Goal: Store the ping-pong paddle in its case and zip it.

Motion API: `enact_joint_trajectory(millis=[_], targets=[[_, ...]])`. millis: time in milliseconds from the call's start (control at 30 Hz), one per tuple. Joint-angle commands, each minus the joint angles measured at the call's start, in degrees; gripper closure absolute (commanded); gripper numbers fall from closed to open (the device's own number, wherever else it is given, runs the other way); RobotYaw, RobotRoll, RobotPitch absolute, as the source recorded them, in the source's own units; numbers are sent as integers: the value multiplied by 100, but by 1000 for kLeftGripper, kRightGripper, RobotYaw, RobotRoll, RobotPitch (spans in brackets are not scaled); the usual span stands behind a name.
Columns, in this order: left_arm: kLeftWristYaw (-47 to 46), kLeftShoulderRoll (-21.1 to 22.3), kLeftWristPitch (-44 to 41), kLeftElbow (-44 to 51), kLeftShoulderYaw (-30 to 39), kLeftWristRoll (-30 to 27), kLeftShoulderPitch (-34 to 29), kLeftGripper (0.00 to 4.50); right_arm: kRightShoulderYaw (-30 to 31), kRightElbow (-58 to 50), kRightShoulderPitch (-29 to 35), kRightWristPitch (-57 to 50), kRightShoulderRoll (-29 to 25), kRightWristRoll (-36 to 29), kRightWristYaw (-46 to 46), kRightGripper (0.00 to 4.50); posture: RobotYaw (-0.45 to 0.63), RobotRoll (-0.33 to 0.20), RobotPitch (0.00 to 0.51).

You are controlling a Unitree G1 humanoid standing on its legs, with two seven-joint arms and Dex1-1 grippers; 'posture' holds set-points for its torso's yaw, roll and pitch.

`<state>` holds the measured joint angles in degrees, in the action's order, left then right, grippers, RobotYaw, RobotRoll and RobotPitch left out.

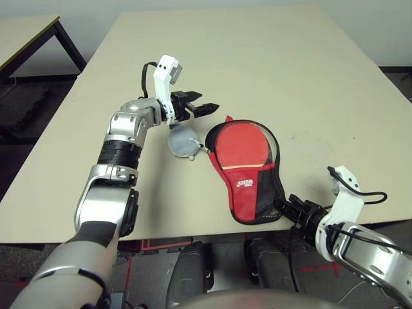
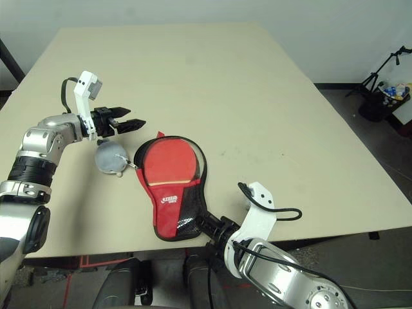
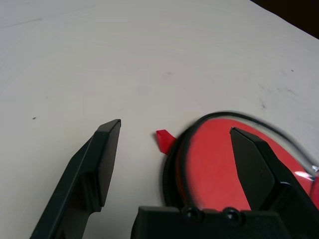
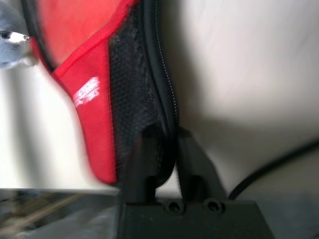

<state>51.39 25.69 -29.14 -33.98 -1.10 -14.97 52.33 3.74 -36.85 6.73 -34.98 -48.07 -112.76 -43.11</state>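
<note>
Worktop (image 1: pixel 270 77) first: it is a broad beige slab, and everything I care about sits close to its near edge, which suits my reach. On it lies the case (image 1: pixel 248 170), red fabric with black edging, its round head pointing toward the middle of the worktop and its narrow mesh end hanging right at the near edge. Inside the round head I can see the ping-pong paddle (image 1: pixel 243 147), red face up, with pale wood showing where the handle begins under the flap; I judge the stowing done and the zipping still ahead, since the black zipper rim stands open around the head. My left gripper (image 1: pixel 203 107) hovers just beyond the far left of that rim, jaws spread wide and holding nothing; I read it as waiting to pin the head or catch the small red tab that shows between its fingers in the left wrist view. My right gripper (image 4: pixel 167 154) is down at the near edge, its jaws narrow and straddling the black zipper edge of the case's handle end; whether they are pinching it or just letting go I cannot tell. Just beside the case head, touching its left rim, sits a small grey pouch (image 1: pixel 182 141), which I would keep out of the way.
</note>
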Motion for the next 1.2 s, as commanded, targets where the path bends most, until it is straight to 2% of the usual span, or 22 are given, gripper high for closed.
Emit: enact_joint_trajectory(millis=[33, 233, 300, 367, 533, 733, 867, 1067, 1200], targets=[[23, 11, 25, -11, -51, 104, -37, 0, -310, 530, -333, -835, -121, -24, 671, 2462, -157, 0, 118], [-9, -13, 28, 6, 8, 129, -37, 0, -404, 1396, -1325, -1795, -11, -24, 1020, 554, -144, 0, 109], [0, -5, 18, 32, 9, 128, -48, 0, -304, 1693, -1803, -2154, -144, -24, 1165, 22, -141, 0, 107], [9, 7, 17, 39, 8, 132, -57, 0, -56, 2030, -2458, -2553, -403, -24, 1259, 22, -137, 0, 105], [9, 17, 1, 75, 8, 138, -71, 0, 381, 3148, -3579, -2839, -257, 103, 950, 22, -123, 0, 101], [142, 241, 57, 59, -26, 219, -86, 0, 847, 3492, -4921, -3710, -98, 2141, 2350, 22, -109, 0, 95], [263, 522, 249, -147, -56, 379, -31, 0, 1702, 3166, -5643, -3680, -2, 4058, 3965, 22, -105, 0, 92], [724, 1095, 416, -416, -161, 621, 71, 0, 2400, 3439, -5926, -3480, 554, 5826, 5422, 22, -86, 0, 96], [1005, 1439, 461, -484, -233, 751, 36, 0, 2545, 3438, -6009, -3512, 818, 6504, 6099, 22, -69, 0, 92]])
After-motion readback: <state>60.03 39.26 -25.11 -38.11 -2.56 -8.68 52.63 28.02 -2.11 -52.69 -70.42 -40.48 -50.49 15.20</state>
